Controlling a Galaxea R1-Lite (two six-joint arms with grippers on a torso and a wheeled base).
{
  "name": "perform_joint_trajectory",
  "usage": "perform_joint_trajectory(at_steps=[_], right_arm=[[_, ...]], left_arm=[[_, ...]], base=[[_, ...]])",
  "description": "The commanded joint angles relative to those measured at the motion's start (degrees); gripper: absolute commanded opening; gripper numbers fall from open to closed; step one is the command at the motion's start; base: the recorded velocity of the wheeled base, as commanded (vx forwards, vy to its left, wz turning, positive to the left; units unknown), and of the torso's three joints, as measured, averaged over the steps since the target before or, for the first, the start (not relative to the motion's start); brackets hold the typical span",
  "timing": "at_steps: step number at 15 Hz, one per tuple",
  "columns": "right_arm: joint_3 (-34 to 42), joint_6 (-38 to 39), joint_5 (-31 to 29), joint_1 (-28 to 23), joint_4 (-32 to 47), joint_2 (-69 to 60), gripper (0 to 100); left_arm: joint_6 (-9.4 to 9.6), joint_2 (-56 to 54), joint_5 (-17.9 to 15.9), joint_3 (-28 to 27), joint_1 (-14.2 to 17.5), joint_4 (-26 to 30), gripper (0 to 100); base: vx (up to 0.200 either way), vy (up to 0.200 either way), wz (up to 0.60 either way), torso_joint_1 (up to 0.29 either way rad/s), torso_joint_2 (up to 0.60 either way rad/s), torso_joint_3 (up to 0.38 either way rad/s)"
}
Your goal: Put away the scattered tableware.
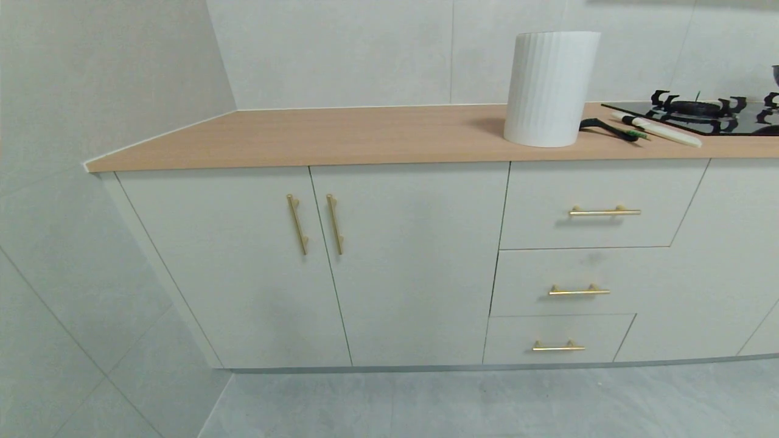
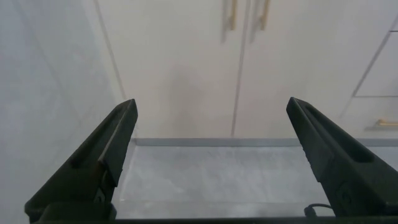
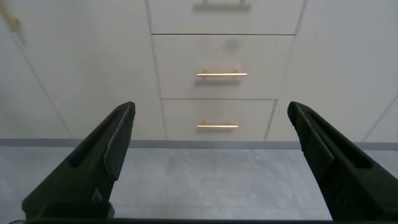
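Note:
On the wooden countertop stands a tall white ribbed holder. Just beside it, toward the stove, lie a black-handled utensil, a thin green-tipped piece and a cream-handled utensil. My left gripper hangs open low over the floor, facing the double cabinet doors. My right gripper is open too, low before the drawer stack, with nothing between its fingers.
A black gas stove occupies the counter's right end. Below are two doors with gold handles and three drawers with gold bars. A tiled wall closes the left side; grey floor lies in front.

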Motion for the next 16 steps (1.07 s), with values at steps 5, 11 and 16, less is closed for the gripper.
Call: perform_joint_trajectory(at_steps=[5, 11, 16], right_arm=[[0.00, -0.02, 0.04, 0.05, 0.00, 0.05, 100], [0.00, -0.02, 0.04, 0.05, 0.00, 0.05, 100], [0.00, -0.02, 0.04, 0.05, 0.00, 0.05, 100]], left_arm=[[-0.01, 0.07, 0.02, 0.00, 0.05, 0.02, 100], [-0.01, 0.07, 0.02, 0.00, 0.05, 0.02, 100], [-0.01, 0.07, 0.02, 0.00, -0.04, 0.02, 100]], base=[[0.000, -0.200, 0.00, 0.001, 0.00, 0.000], [0.000, -0.033, 0.00, 0.000, 0.00, 0.001], [0.040, 0.000, 0.00, 0.000, 0.00, 0.000]])
